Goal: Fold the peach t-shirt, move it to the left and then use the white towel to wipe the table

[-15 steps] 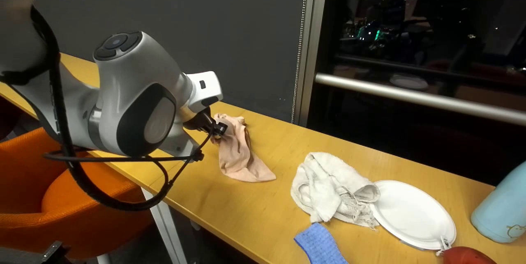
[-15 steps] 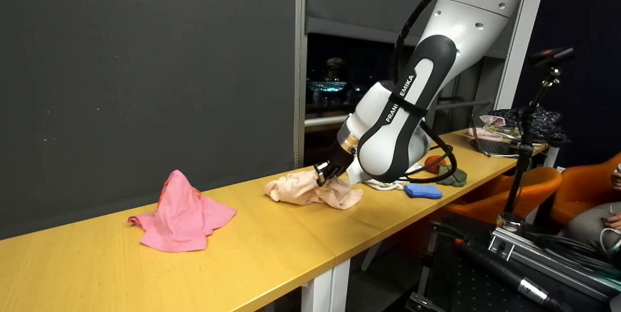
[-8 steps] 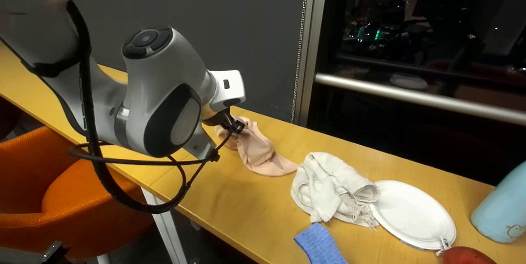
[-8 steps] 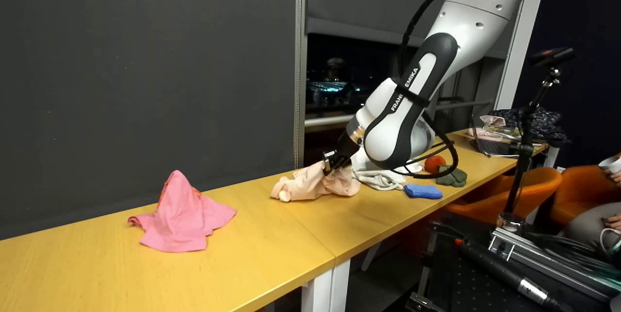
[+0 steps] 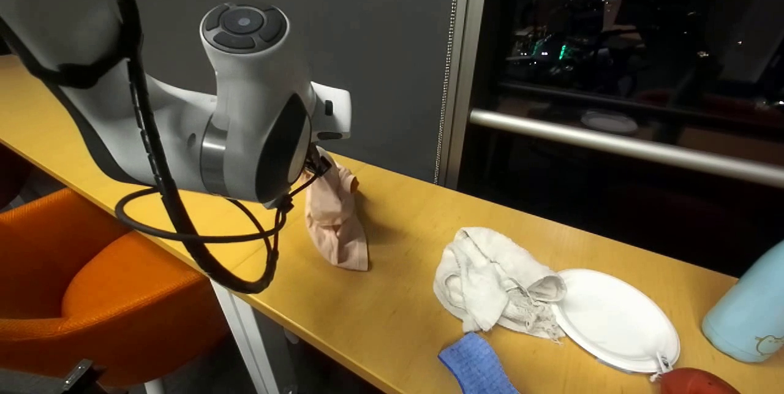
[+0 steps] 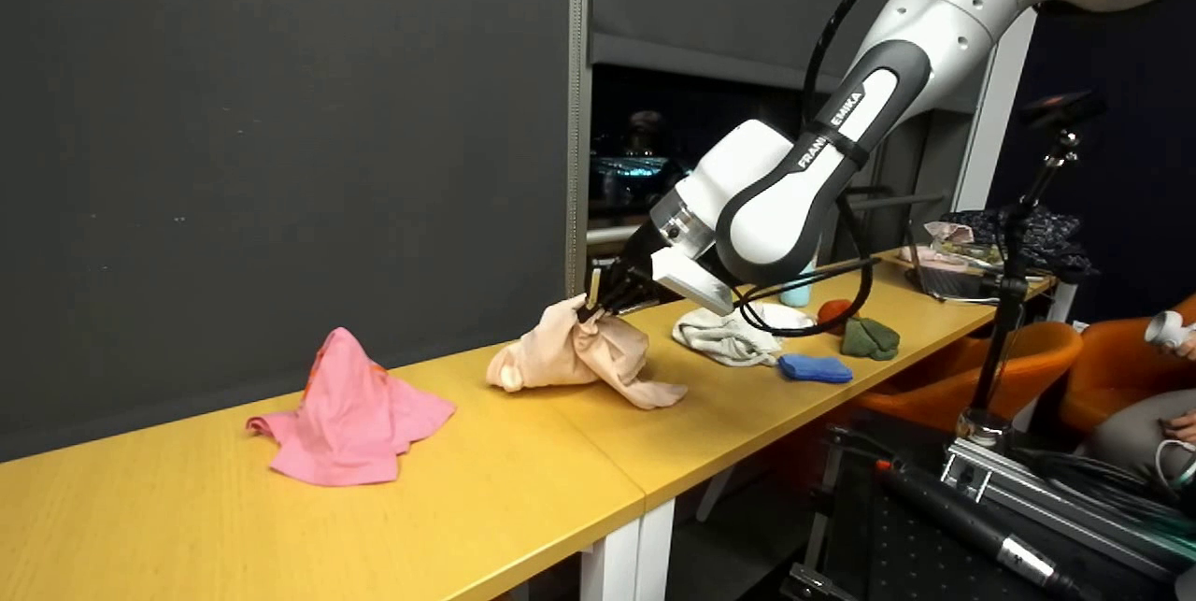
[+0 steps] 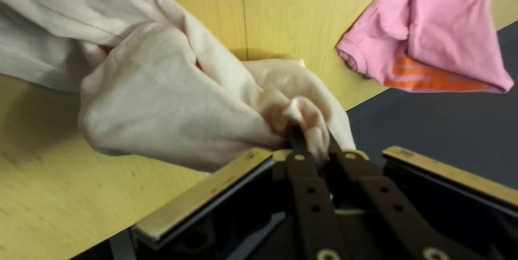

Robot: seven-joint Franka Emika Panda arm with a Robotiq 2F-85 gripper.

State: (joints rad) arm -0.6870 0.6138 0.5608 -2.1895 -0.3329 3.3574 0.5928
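The peach t-shirt [image 5: 335, 222] is bunched on the wooden table, its top gathered and raised; it also shows in an exterior view [image 6: 542, 356] and the wrist view [image 7: 162, 98]. My gripper [image 7: 315, 136] is shut on a pinched fold of it, with fabric between the fingers. In both exterior views the gripper [image 6: 590, 309] holds the shirt's top just above the table, and the lower parts rest on or hang to the surface. The white towel [image 5: 478, 277] lies crumpled on the table, apart from the shirt, touching a white plate; it also shows in an exterior view [image 6: 721, 337].
The white plate [image 5: 618, 320], a blue cloth [image 5: 478, 363], a light blue bottle [image 5: 750, 308] and a red object [image 5: 698, 382] lie beyond the towel. A pink cloth [image 6: 355, 428] lies at the table's other end. A dark wall [image 6: 280, 162] runs along the back edge.
My gripper first dragged the peach t-shirt toward the white towel, then came back away from it and rose. The shirt's loose end swung back, and its top is now higher. The towel has not moved.
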